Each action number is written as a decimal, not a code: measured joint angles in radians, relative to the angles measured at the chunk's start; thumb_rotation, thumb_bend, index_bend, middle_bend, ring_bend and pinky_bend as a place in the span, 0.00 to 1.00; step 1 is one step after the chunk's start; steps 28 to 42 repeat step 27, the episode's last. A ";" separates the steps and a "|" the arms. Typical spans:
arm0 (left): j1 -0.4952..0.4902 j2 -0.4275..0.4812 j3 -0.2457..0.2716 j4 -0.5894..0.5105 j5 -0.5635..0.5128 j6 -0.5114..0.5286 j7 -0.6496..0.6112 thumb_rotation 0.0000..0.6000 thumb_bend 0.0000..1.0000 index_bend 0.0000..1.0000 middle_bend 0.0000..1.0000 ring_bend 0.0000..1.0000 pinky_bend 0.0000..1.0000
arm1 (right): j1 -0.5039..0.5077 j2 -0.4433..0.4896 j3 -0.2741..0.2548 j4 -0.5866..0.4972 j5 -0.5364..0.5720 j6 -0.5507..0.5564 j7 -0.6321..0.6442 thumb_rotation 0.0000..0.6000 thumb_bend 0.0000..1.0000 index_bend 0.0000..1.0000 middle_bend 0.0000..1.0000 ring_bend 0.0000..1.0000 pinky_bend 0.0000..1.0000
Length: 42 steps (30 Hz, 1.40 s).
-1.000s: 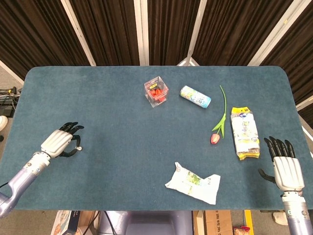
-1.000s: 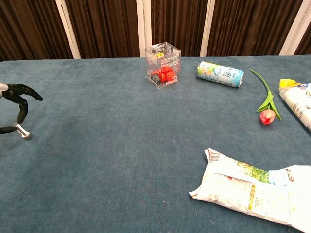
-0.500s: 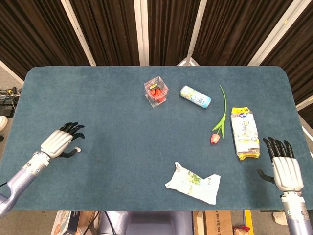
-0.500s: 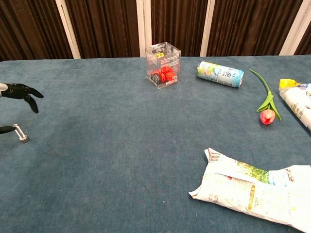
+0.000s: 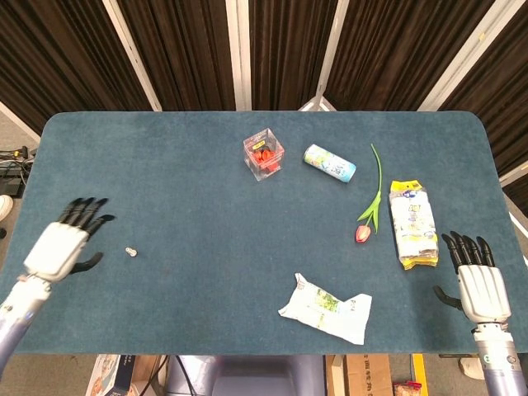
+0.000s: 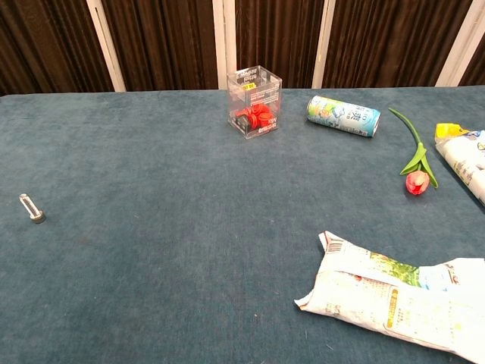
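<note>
The left hand (image 5: 59, 246) lay at the lower left of the frame, fingers spread and empty. The small metal bolt (image 5: 129, 251) sat on the table (image 5: 190, 198) just right of it, untouched. At the lower right, the right hand (image 5: 477, 280) was likewise spread and empty.

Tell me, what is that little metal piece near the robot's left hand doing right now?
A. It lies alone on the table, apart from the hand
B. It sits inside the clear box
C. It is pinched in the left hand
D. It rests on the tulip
A: the small metal piece lies on the blue table, with bare cloth between it and the open left hand.
</note>
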 measured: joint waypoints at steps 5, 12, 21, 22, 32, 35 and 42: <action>0.142 0.050 -0.009 -0.106 -0.050 0.170 0.084 1.00 0.40 0.18 0.01 0.00 0.03 | 0.002 0.013 -0.007 0.003 -0.013 -0.004 0.000 1.00 0.19 0.12 0.10 0.10 0.03; 0.223 0.070 -0.010 -0.129 -0.088 0.216 0.035 1.00 0.40 0.16 0.01 0.00 0.03 | 0.005 0.035 -0.013 0.008 -0.036 -0.005 0.029 1.00 0.19 0.12 0.10 0.10 0.03; 0.251 0.045 -0.039 -0.101 -0.163 0.193 0.020 1.00 0.40 0.16 0.02 0.00 0.03 | 0.009 0.053 -0.017 0.030 -0.061 -0.001 0.077 1.00 0.19 0.12 0.10 0.10 0.03; 0.252 0.044 -0.041 -0.098 -0.162 0.189 0.015 1.00 0.40 0.16 0.02 0.00 0.03 | 0.010 0.054 -0.017 0.032 -0.064 0.001 0.081 1.00 0.19 0.12 0.10 0.10 0.03; 0.250 0.044 -0.046 -0.079 -0.142 0.166 -0.011 1.00 0.40 0.16 0.02 0.00 0.03 | 0.013 0.054 -0.024 0.044 -0.102 0.012 0.121 1.00 0.19 0.12 0.10 0.10 0.03; 0.250 0.044 -0.046 -0.079 -0.142 0.166 -0.011 1.00 0.40 0.16 0.02 0.00 0.03 | 0.013 0.054 -0.024 0.044 -0.102 0.012 0.121 1.00 0.19 0.12 0.10 0.10 0.03; 0.250 0.044 -0.046 -0.079 -0.142 0.166 -0.011 1.00 0.40 0.16 0.02 0.00 0.03 | 0.013 0.054 -0.024 0.044 -0.102 0.012 0.121 1.00 0.19 0.12 0.10 0.10 0.03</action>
